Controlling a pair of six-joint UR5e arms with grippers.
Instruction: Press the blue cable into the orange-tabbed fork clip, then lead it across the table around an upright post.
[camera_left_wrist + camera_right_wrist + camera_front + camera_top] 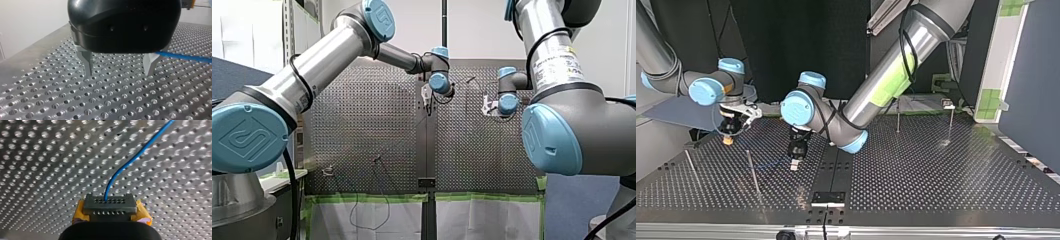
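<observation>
my left gripper [120, 73] hangs open just above the desk [75, 100]; my right gripper [110, 207] pinches the cable [130, 161].

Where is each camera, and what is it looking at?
Front: behind the arms, looking over the table; both arms show.
Top: across the table, facing the arms; sides crossed.
Left wrist: on my left arm, past the left gripper to the table.
Right wrist: on my right arm, past the right gripper along the blue cable.
Both wrist views share the blue cable.
</observation>
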